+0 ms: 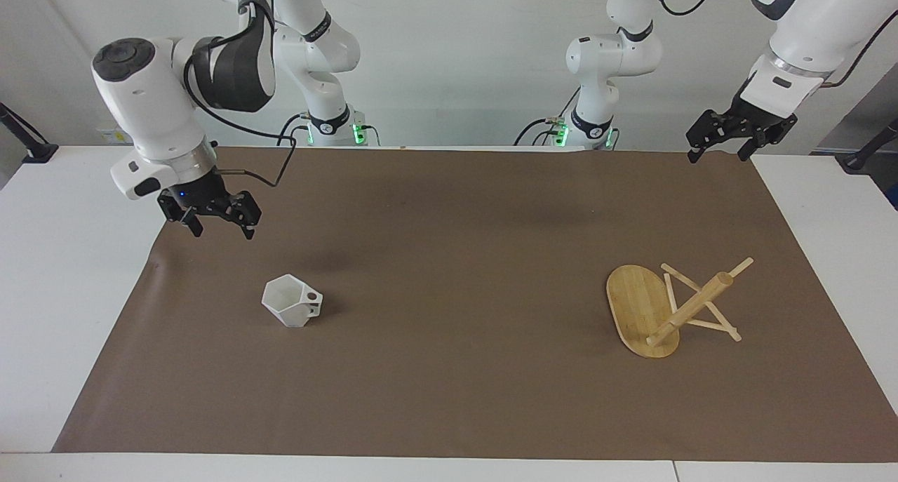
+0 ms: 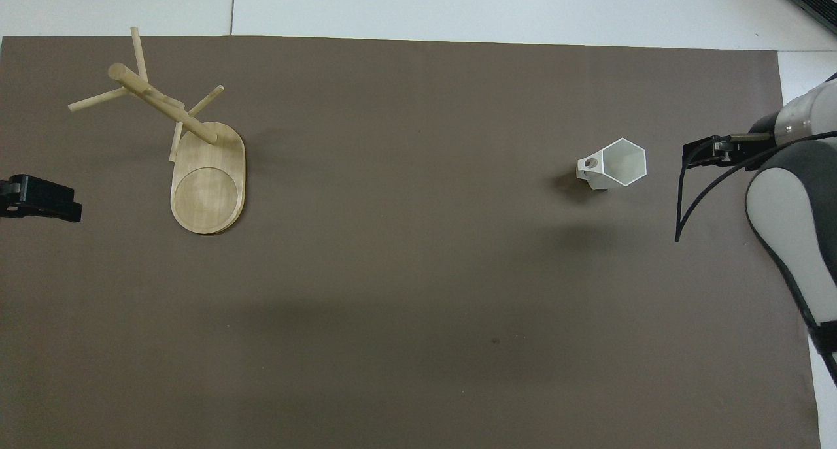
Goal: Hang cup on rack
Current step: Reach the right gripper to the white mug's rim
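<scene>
The right claw [image 1: 221, 229] hangs in the air over the brown mat [image 1: 449, 292] at the right arm's end of the tabletop [image 1: 70, 257], its two fingers spread apart with nothing between them. It is clear of the cup and touches nothing. The left claw [image 1: 722, 145] waits raised above the middle of the mat's edge at the left arm's end, fingers also apart and empty.

The mat covers most of the tabletop. The rack [image 1: 656, 313] stands on the mat toward the left arm's end, its oval base flat, post upright and thin pegs crossing it. The cup [image 1: 289, 301] sits upright on the mat toward the right arm's end, well apart from the rack, its pierced handle turned toward the rack.
</scene>
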Robot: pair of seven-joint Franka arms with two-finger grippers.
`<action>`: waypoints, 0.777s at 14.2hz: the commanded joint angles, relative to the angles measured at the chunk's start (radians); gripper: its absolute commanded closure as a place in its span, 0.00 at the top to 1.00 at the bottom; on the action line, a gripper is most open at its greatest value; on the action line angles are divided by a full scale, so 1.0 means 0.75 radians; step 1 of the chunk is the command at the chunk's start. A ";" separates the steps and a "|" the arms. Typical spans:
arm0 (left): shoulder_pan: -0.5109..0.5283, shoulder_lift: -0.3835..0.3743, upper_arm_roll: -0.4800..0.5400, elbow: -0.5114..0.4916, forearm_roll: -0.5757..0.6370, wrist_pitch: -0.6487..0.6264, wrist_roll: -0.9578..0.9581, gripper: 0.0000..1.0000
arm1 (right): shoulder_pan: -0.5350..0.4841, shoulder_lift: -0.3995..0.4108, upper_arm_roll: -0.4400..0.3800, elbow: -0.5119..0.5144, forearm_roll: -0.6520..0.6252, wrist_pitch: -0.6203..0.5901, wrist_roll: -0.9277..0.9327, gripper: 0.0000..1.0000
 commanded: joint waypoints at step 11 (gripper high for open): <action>0.011 -0.031 -0.005 -0.029 0.013 -0.006 -0.010 1.00 | 0.002 0.237 0.058 -0.134 0.027 0.487 0.064 1.00</action>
